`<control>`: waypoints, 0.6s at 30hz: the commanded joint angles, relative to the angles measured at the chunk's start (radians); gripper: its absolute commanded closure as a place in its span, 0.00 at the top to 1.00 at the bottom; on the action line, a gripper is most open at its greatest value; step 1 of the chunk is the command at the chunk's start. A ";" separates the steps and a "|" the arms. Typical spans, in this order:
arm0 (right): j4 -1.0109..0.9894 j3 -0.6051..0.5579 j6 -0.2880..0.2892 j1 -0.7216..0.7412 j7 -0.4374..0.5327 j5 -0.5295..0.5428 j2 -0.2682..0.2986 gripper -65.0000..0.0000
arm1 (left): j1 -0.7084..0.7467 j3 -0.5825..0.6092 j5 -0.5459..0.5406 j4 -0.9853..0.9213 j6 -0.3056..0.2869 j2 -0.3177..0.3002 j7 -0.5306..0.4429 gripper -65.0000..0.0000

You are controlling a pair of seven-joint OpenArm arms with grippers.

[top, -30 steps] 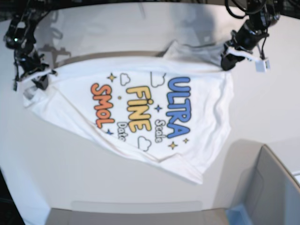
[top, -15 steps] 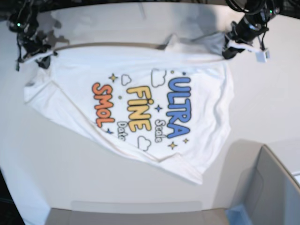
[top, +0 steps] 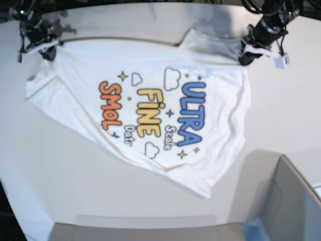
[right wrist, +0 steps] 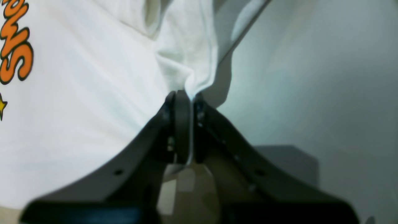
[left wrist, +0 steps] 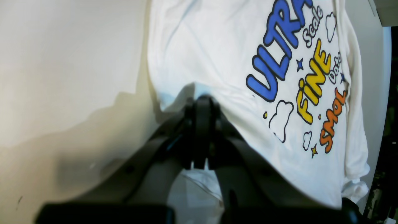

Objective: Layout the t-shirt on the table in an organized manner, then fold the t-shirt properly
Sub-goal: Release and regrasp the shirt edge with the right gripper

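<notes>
The white t-shirt [top: 145,100] with its orange, yellow and blue print lies spread on the white table [top: 281,110], its far edge stretched between my two grippers. My left gripper [top: 244,57] at the upper right is shut on the shirt's edge; the left wrist view shows its jaws [left wrist: 199,105] closed on the cloth [left wrist: 217,46]. My right gripper [top: 47,51] at the upper left is shut on the other corner; the right wrist view shows its jaws [right wrist: 183,98] pinching a fold of the shirt [right wrist: 93,93]. The small black tag is hidden.
A grey bin-like box [top: 291,201] stands at the lower right corner. A blue item [top: 256,231] lies by its base. The table's curved far edge runs just behind both grippers.
Both grippers have pulled the shirt's far edge toward the back of the table, the right one the most. That edge is now straighter and tauter, and the print has shifted with it.
</notes>
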 commanded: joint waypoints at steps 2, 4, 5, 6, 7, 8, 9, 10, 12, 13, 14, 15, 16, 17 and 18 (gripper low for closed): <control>0.035 0.007 -0.010 -0.038 -0.038 -0.029 0.011 0.27 | 0.006 -0.003 -0.022 0.014 0.008 -0.009 -0.003 0.00; 0.087 0.007 -0.010 -0.058 -0.036 -0.032 0.020 0.39 | 0.006 -0.002 -0.022 0.009 0.008 -0.009 -0.003 0.00; 0.106 0.017 -0.010 -0.066 -0.036 -0.032 0.023 0.43 | 0.004 -0.002 -0.022 0.009 0.008 -0.009 -0.003 0.00; 0.123 0.035 -0.010 -0.067 -0.038 -0.032 0.023 0.45 | 0.004 -0.002 -0.022 0.009 0.008 -0.009 -0.003 0.00; 0.138 0.063 -0.010 -0.069 -0.042 -0.032 0.018 0.47 | 0.004 -0.002 -0.022 0.009 0.008 -0.009 -0.003 0.00; 0.146 0.080 -0.010 -0.067 -0.042 -0.032 0.018 0.47 | 0.003 -0.002 -0.022 0.009 0.008 -0.009 -0.003 0.00; 0.150 0.093 -0.010 -0.067 -0.042 -0.034 0.018 0.47 | 0.003 -0.002 -0.022 0.009 0.008 -0.009 -0.003 0.00; 0.158 0.107 -0.010 -0.066 -0.038 -0.034 0.021 0.47 | 0.001 -0.002 -0.022 0.009 0.008 -0.009 -0.003 0.00; 0.179 0.136 -0.010 -0.064 -0.036 -0.060 0.023 0.47 | 0.001 -0.002 -0.022 0.009 0.008 -0.009 -0.003 0.00; 0.195 0.139 -0.008 -0.052 -0.035 -0.081 0.028 0.47 | 0.001 -0.002 -0.020 0.009 0.008 -0.009 -0.003 0.00; 0.212 0.133 -0.007 -0.033 -0.035 -0.117 0.043 0.47 | 0.000 -0.002 -0.020 0.008 0.008 -0.009 -0.003 0.00; 0.218 0.118 -0.005 -0.021 -0.035 -0.159 0.057 0.47 | 0.000 -0.002 -0.020 0.008 0.008 -0.009 -0.003 0.00; 0.218 0.087 -0.004 -0.009 -0.036 -0.202 0.072 0.47 | 0.000 -0.002 -0.020 0.008 0.008 -0.009 -0.003 0.00; 0.218 0.037 -0.005 0.010 -0.036 -0.264 0.100 0.47 | -0.002 -0.002 -0.020 0.008 0.008 -0.009 -0.003 0.00; 0.218 -0.013 -0.007 0.026 -0.036 -0.336 0.123 0.47 | -0.002 -0.002 -0.020 0.008 0.008 -0.009 -0.003 0.00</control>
